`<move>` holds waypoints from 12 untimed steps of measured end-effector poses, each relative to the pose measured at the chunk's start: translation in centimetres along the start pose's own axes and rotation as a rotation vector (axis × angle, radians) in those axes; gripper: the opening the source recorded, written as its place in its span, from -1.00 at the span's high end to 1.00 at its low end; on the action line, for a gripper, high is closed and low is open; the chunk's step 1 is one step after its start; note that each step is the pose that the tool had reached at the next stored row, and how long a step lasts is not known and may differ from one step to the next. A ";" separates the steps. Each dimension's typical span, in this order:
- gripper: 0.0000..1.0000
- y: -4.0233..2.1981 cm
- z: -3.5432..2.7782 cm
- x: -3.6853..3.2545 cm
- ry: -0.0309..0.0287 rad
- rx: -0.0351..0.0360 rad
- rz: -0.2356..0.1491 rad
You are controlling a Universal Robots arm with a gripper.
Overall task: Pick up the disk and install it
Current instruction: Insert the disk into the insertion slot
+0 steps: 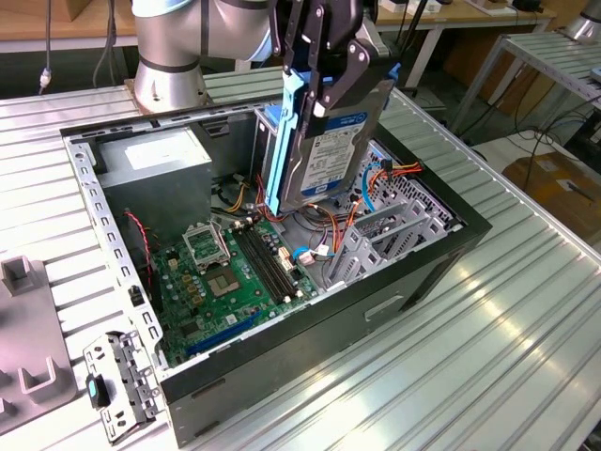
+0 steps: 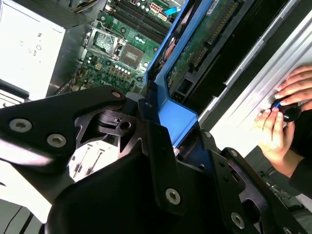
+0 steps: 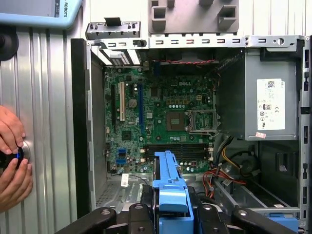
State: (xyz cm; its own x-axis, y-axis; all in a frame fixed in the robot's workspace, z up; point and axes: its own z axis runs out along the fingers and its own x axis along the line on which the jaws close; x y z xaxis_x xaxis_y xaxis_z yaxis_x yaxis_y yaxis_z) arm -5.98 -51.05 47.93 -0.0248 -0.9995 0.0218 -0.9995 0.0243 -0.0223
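Silver-grey within its blue carrier rail (image 1: 285, 141), the disk (image 1: 331, 150) hangs upright, clamped at its upper end between the black gripper (image 1: 327, 80) fingers, suspended over the open computer case (image 1: 413, 272), above the green motherboard (image 1: 225, 272), the grey power supply (image 1: 155, 160) toward the exterior view's left.

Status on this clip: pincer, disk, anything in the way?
Pincer shut on disk. Disk on edge over open computer case. Loose cables near it; person's hands on table beside case.
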 end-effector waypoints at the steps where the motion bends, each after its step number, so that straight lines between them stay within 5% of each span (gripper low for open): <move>1: 0.25 -0.01 0.00 0.13 0.0001 0.0000 0.000; 12: 0.25 -0.02 0.01 0.87 0.0001 0.0000 0.000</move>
State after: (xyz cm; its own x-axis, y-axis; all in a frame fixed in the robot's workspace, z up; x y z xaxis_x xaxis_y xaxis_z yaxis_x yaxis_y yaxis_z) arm -5.98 -51.91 47.94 -0.0248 -0.9995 0.0219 -0.9995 0.0243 -0.0222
